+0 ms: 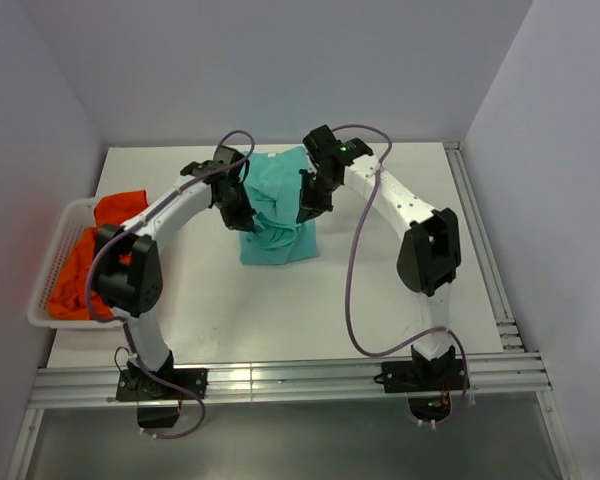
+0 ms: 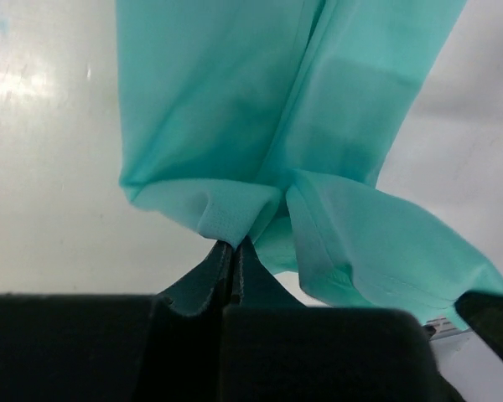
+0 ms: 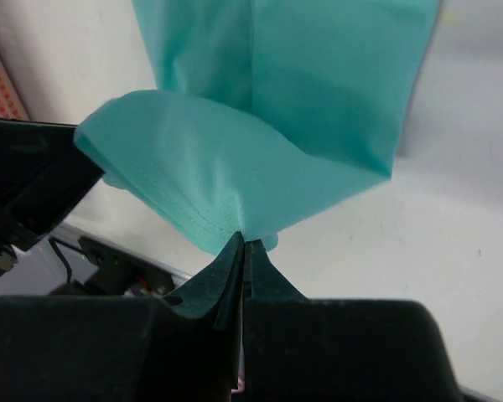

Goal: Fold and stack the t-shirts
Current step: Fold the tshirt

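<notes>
Teal shirt (image 1: 280,240) bunched on the far middle of the table (image 1: 240,320), long axis from near to far, raised in a ridge between 2 pinch points. Left gripper (image 2: 232,251) pressed together on a hem fold at the left side, right gripper (image 3: 243,243) likewise on the right, side by side at equal reach, with cloth running away ahead of both. Orange shirts (image 1: 80,270) heaped in the white basket (image 1: 42,290) at the far left, well apart, nearer the left arm.
</notes>
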Controlling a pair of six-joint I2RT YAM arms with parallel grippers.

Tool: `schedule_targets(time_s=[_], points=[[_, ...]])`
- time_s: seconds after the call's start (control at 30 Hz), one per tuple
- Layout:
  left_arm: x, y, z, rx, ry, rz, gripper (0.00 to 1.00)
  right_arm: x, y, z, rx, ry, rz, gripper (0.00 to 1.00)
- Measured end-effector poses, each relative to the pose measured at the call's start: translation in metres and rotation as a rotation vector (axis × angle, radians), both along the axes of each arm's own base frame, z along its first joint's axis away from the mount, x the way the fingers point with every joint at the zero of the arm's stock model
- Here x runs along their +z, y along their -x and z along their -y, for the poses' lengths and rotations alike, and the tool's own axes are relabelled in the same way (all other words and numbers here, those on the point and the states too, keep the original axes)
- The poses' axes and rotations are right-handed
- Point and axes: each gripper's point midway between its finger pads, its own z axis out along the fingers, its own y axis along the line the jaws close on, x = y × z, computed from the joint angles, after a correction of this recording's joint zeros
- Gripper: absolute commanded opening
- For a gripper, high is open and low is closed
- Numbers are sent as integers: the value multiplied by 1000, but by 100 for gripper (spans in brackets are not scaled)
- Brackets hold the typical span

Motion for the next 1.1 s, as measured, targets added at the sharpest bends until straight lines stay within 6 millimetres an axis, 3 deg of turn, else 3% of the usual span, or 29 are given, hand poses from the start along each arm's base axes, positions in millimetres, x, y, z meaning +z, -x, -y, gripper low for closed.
schedule_targets(time_s=[0.03,0.07,0.1,0.13,0.17,0.23,0.27,0.33,0.4,0.47,0.6,0.7,0.83,0.97,1.1], points=[[-4,-9,1,1,1,-9,2,-3,-9,-3,-6,-4,-7,0],[-8,-19,2,2,4,-11,11,-6,-17,-5,-13,-6,-14,2],[-16,-32,3,4,5,-19,25,-10,-29,-8,-25,-7,-17,19],[-26,-45,3,6,4,-33,55,-16,-45,-11,-47,-12,-23,95],[-33,-58,3,8,4,-44,68,-19,-62,-14,-71,-22,-25,100],[-53,-91,2,35,10,-51,77,-27,-107,-23,-111,-72,13,100],[-64,-106,-1,53,16,-61,89,-32,-128,-24,-145,-110,27,100],[-78,-133,-10,88,31,-59,99,-45,-151,-14,-215,-162,7,100],[-75,-145,-24,139,63,-66,100,-60,-159,9,-299,-186,-46,100],[-59,-159,-43,185,80,-19,100,-66,-161,33,-364,-192,-85,100],[-22,-173,-81,258,80,68,99,-46,-173,68,-412,-201,-40,100],[6,-162,-102,289,58,121,100,-20,-158,75,-381,-189,18,100],[23,-114,-107,283,31,129,98,3,-87,84,-330,-161,29,100],[3,-53,-107,263,23,67,96,0,-30,87,-302,-163,28,100],[-46,2,-105,257,9,-57,95,-39,5,88,-286,-131,-45,98]])
